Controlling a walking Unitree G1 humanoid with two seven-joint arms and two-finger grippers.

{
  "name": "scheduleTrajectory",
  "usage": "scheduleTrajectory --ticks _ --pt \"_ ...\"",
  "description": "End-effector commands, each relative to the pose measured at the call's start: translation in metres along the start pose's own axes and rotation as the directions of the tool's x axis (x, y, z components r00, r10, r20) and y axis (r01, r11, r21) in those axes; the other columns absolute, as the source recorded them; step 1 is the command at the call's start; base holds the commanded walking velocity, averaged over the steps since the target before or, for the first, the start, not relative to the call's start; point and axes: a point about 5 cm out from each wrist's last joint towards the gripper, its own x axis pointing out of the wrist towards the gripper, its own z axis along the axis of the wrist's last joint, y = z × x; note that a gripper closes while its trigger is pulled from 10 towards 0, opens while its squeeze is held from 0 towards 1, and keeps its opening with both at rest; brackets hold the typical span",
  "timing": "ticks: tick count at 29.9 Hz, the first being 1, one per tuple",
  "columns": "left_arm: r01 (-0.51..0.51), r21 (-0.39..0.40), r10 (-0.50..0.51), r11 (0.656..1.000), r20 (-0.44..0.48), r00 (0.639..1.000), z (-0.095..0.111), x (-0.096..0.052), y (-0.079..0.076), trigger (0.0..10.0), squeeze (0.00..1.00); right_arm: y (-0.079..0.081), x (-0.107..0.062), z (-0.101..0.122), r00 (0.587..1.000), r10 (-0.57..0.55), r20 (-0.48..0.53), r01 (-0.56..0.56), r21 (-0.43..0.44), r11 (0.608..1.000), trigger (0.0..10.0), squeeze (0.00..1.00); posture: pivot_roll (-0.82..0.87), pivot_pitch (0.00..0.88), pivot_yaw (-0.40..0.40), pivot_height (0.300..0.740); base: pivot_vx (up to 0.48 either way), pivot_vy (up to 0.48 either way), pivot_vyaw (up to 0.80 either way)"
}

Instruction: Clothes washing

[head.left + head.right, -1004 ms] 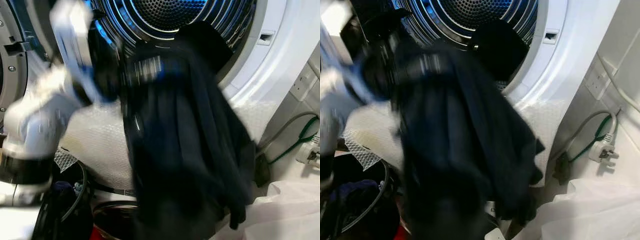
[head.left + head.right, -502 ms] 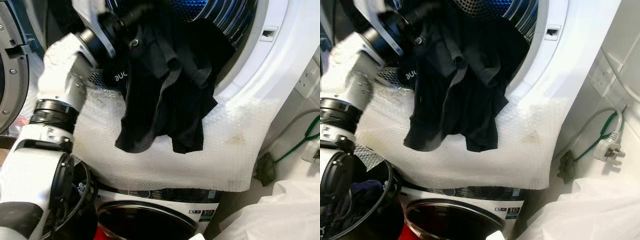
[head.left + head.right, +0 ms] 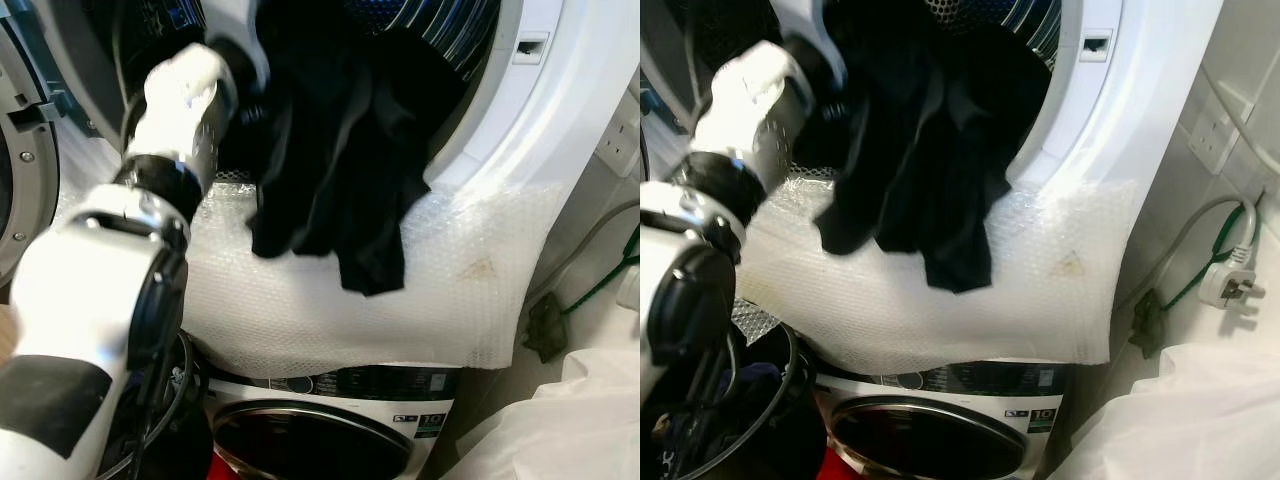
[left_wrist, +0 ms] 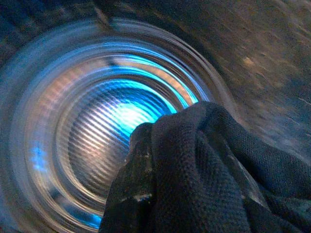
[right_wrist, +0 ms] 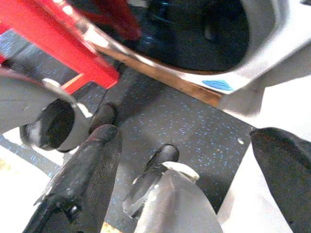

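Left claw (image 4: 160, 160) is inside the drum (image 4: 87, 131), clamped on one black garment (image 3: 340, 160) spilling over the rim; right claw (image 5: 194, 179) hangs wide.

Wall (image 3: 1250, 60), white, w/ socket (image 3: 1212, 140). Grey cable (image 3: 1185, 235) & white plug (image 3: 1230, 285) w/ green lead hanging beside. White sheet (image 3: 1180, 420) below. Floor (image 5: 189, 131): dark, blue-speckled.
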Motion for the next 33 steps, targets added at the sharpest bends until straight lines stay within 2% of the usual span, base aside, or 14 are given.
scheduleTrajectory --ticks 1,3,5,6,7,10,12,15,20,21,22,23,27,33 --pt "-0.113 -0.016 0.113 0.994 0.015 0.994 0.008 0.000 0.017 0.0 0.00 -0.002 -0.001 -0.003 0.999 -0.034 0.010 0.034 0.023 0.999 10.0 0.00 -0.03 0.000 0.112 0.740 0.000 0.000 0.00" --pt "-0.108 -0.007 0.108 0.994 -0.009 0.994 0.004 -0.001 0.016 0.0 0.00 -0.002 -0.002 -0.005 0.999 -0.036 0.006 0.036 0.022 0.999 10.0 0.00 -0.03 0.000 0.112 0.740 0.000 0.000 0.00" --pt "-0.076 -0.001 0.076 0.997 -0.086 0.993 -0.013 -0.006 0.011 1.8 0.00 -0.003 -0.003 -0.010 0.999 -0.039 -0.003 0.039 0.025 0.999 10.0 0.00 -0.03 0.000 0.111 0.740 0.000 0.000 0.00" --pt "0.001 0.007 0.000 1.000 -0.171 0.985 -0.029 -0.010 0.002 9.2 0.00 -0.003 -0.004 -0.011 0.999 -0.040 -0.006 0.040 0.026 0.999 10.0 0.00 -0.04 0.000 0.108 0.740 0.000 0.000 0.00" --pt "0.145 -0.025 -0.146 0.989 -0.299 0.943 -0.055 -0.021 -0.013 10.0 0.00 -0.003 -0.004 -0.013 0.999 -0.040 -0.008 0.040 0.025 0.999 10.0 0.00 -0.04 0.000 0.106 0.740 0.000 0.000 0.00" --pt "0.270 -0.004 -0.253 0.963 -0.368 0.895 -0.074 -0.033 -0.023 10.0 0.00 -0.002 -0.004 -0.013 0.999 -0.039 -0.010 0.039 0.023 0.999 10.0 0.00 -0.03 0.000 0.101 0.740 0.000 0.000 0.00" --pt "0.335 -0.105 -0.347 0.936 -0.424 0.837 -0.092 -0.047 -0.028 10.0 0.00 -0.002 -0.004 -0.012 0.999 -0.034 -0.007 0.034 0.021 0.999 10.0 0.00 -0.03 0.000 0.098 0.740 0.000 0.000 0.00" --pt "0.379 -0.125 -0.393 0.917 -0.445 0.805 -0.100 -0.055 -0.029 10.0 0.00 -0.003 -0.003 -0.010 0.999 -0.033 -0.003 0.033 0.018 0.999 10.0 0.00 -0.01 0.000 0.089 0.740 0.000 0.000 0.00" --pt "0.307 -0.203 -0.364 0.930 -0.385 0.848 -0.090 -0.052 -0.014 10.0 0.02 -0.003 -0.001 -0.003 1.000 -0.029 0.011 0.028 0.010 1.000 10.0 0.00 0.00 0.000 0.092 0.740 0.000 0.000 0.00" --pt "0.302 -0.191 -0.352 0.934 -0.353 0.867 -0.083 -0.050 -0.008 10.0 0.60 -0.003 -0.001 -0.001 0.999 -0.029 0.015 0.029 0.014 0.999 10.0 0.00 0.00 0.000 0.091 0.740 0.000 0.000 0.00" --pt "0.302 -0.191 -0.352 0.934 -0.353 0.867 -0.083 -0.050 -0.008 10.0 0.60 -0.003 -0.001 -0.001 0.999 -0.029 0.015 0.029 0.014 0.999 10.0 0.00 0.00 0.000 0.091 0.740 0.000 0.000 0.00" --pt "0.294 -0.157 -0.331 0.943 -0.336 0.882 -0.079 -0.048 -0.004 10.0 1.00 -0.003 -0.001 -0.001 0.999 -0.028 0.016 0.028 0.013 1.000 10.0 0.00 0.02 0.000 0.084 0.740 0.000 0.000 0.00" --pt "0.166 -0.136 -0.200 0.977 -0.303 0.932 -0.068 -0.042 0.012 10.0 1.00 0.000 0.000 0.001 1.000 -0.006 0.016 0.007 -0.012 1.000 10.0 0.00 0.04 0.000 0.072 0.740 0.000 0.000 0.00" --pt "0.162 -0.118 -0.190 0.980 -0.283 0.940 -0.062 -0.041 0.020 10.0 1.00 0.000 0.002 0.009 1.000 0.001 0.029 0.000 -0.023 1.000 10.0 0.00 0.05 0.000 0.067 0.740 0.000 0.000 0.00"
